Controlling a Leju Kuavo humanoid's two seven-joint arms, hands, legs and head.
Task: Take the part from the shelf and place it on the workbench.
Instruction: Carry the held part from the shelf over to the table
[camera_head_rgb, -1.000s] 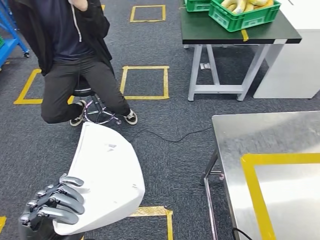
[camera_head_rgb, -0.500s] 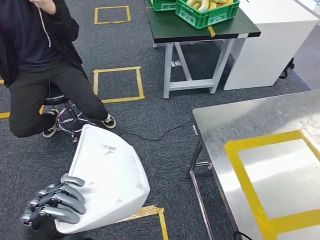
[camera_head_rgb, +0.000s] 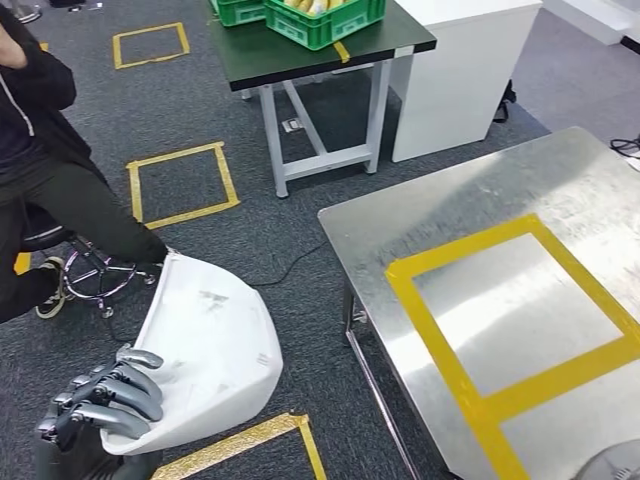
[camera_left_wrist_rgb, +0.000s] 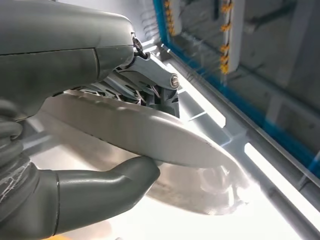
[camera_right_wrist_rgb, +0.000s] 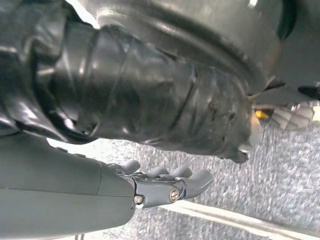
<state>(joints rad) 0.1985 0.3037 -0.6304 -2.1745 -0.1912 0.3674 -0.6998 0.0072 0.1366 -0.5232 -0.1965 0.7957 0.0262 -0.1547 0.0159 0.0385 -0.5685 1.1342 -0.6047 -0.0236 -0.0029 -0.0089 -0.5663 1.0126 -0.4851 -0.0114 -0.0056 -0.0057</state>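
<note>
Left of the steel workbench (camera_head_rgb: 392, 222), above the grey carpet (camera_head_rgb: 317, 320), the left hand (camera_head_rgb: 102, 405) grips the white part (camera_head_rgb: 211, 350), fingers over its near edge and thumb (camera_left_wrist_rgb: 105, 192) beneath. The right hand (camera_right_wrist_rgb: 166, 185) holds nothing, fingers nearly straight. Yellow tape (camera_head_rgb: 483, 330) frames a rectangle on the workbench; beyond it stands a dark table (camera_head_rgb: 317, 50) with green crates (camera_head_rgb: 324, 20). A seated person (camera_head_rgb: 45, 170) is left of the part.

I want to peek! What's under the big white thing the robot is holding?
Under the white part lies dark grey carpet with a strip of yellow floor tape. The left hand grips its near edge. The part covers the floor directly beneath.
</note>
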